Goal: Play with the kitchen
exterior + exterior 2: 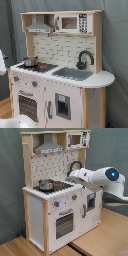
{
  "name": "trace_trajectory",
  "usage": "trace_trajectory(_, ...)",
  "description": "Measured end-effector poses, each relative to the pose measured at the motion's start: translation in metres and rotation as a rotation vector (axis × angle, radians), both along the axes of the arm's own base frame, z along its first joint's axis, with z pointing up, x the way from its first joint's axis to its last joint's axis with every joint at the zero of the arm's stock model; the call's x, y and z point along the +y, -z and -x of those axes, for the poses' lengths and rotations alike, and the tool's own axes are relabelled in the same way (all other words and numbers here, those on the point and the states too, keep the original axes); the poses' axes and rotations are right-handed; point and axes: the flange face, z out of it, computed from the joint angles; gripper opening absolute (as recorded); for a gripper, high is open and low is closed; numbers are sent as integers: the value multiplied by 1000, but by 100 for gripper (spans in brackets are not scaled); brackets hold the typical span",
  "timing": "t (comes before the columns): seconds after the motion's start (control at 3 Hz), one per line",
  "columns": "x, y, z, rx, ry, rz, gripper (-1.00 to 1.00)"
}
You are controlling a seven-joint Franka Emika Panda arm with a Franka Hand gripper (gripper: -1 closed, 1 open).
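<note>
The kitchen (pixel 60 75) is a tall white toy set with a light wood frame. It has a black stovetop (pixel 36 65), a grey sink (pixel 74 73), a black faucet (pixel 85 59), a hood (pixel 40 25) and a microwave (pixel 72 22). A small metal pot (pixel 30 61) stands on the stovetop. In the second exterior view the white arm (pixel 102 178) reaches in from the right in front of the kitchen (pixel 55 193). Its gripper (pixel 71 176) hangs in front of the counter, away from the pot (pixel 46 184). In the first exterior view only a white piece of the arm (pixel 2 62) shows at the left edge.
The oven door (pixel 64 223) and knobs (pixel 57 204) face the front, below the counter. The kitchen stands on a wooden floor (pixel 100 243) against a grey curtain (pixel 10 178). Another white part of the robot (pixel 20 121) sits at the first exterior view's bottom left.
</note>
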Motion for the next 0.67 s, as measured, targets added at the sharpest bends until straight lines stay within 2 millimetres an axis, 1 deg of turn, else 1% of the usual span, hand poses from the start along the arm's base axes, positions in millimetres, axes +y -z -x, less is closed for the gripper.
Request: trace_trajectory(0.67, -4, -26, -42, 121, -42, -30, 100)
